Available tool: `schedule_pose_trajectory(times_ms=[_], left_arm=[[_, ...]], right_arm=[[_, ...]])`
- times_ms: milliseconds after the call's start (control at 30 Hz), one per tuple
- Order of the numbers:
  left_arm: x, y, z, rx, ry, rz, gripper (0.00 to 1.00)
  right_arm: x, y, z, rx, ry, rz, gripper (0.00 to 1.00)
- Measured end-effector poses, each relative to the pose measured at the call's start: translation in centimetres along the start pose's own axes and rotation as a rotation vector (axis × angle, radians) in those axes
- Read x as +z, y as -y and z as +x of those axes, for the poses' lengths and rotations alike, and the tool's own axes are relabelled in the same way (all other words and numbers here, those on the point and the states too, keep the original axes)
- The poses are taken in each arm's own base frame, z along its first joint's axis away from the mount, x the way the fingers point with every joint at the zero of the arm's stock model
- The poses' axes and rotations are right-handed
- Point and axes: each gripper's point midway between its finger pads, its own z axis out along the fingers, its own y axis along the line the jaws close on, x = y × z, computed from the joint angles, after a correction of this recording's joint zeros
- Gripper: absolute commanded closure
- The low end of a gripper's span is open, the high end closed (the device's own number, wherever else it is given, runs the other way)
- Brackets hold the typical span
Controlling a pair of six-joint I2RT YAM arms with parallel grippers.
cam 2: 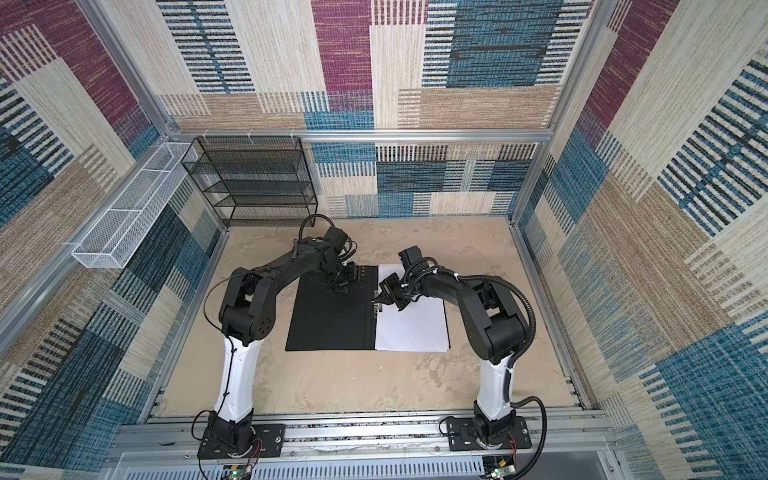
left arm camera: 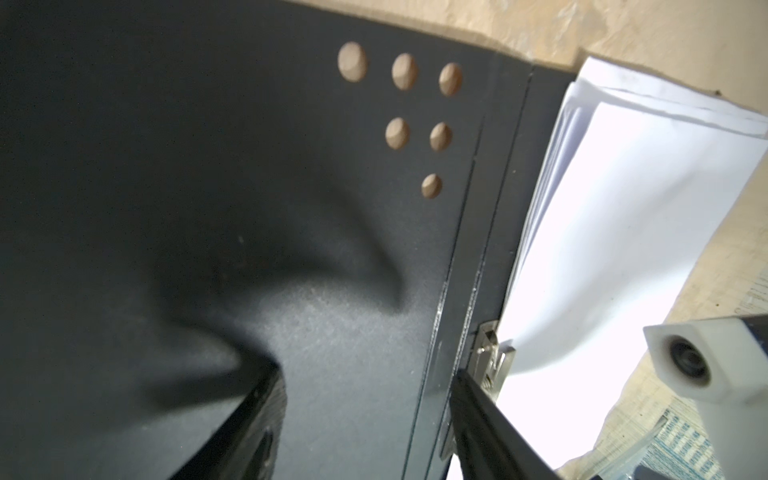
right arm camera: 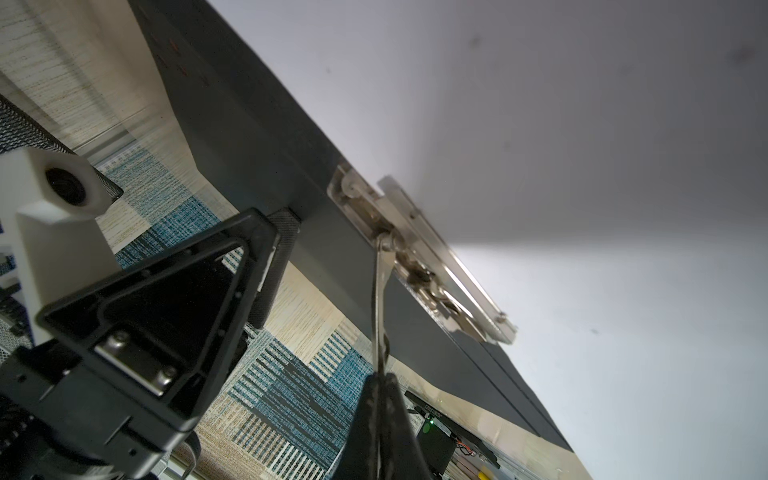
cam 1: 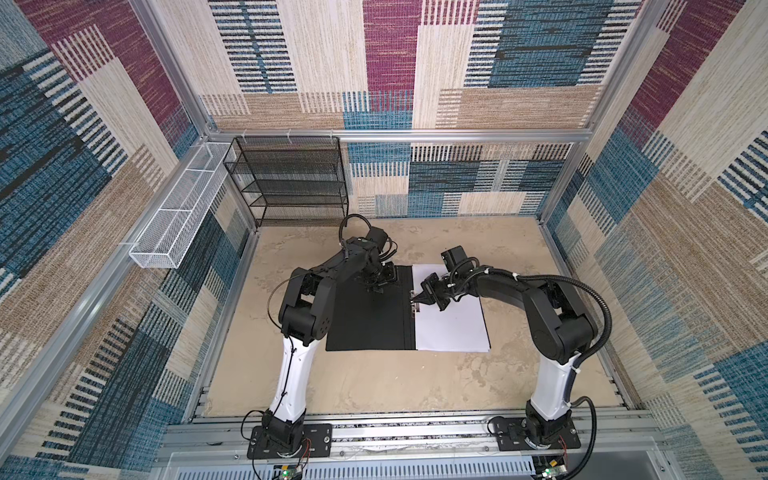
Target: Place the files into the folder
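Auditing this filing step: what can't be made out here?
- files: sheet count; top sheet covers the rest, both top views.
- folder: outer face, turned down, every view.
- left gripper: folder contact; black on black, left wrist view.
- clamp lever: end buried in right gripper, right wrist view.

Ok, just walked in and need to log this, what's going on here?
The folder lies open on the table, the files stacked on its right half. The right pincer is shut on the clip lever at the spine; the left pincer sits open at the left cover.
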Motion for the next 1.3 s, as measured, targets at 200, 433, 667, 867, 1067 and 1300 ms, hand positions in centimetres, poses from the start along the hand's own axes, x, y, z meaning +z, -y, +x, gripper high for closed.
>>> schedule_pose_trajectory(times_ms=[200, 433, 667, 867, 1067, 1300], left_arm=[[0.3, -0.2, 0.1, -0.011, -0.007, 0.0, 0.34], [0.4, -0.1, 0.3, -0.028, -0.031, 0.028, 0.34], [0.5, -0.3, 0.2, -0.045, -0.038, 0.036, 0.34], [0.5, -0.3, 0.2, -0.064, -0.049, 0.056, 0.34], [0.5, -0.3, 0.2, -0.07, -0.051, 0.059, 0.34], [0.5, -0.4, 0.2, -0.074, -0.054, 0.06, 0.34]], right_arm=[[-0.4, 0.9, 0.1, -0.028, 0.033, -0.026, 1.0], [-0.5, 2.0, 0.3, -0.065, 0.076, -0.04, 1.0], [0.4, 2.8, 0.2, -0.106, 0.097, -0.018, 1.0], [0.7, 3.2, 0.1, -0.14, 0.11, 0.001, 1.0], [0.7, 3.5, 0.0, -0.16, 0.127, 0.024, 1.0], [0.8, 3.9, -0.5, -0.188, 0.153, 0.052, 1.0]])
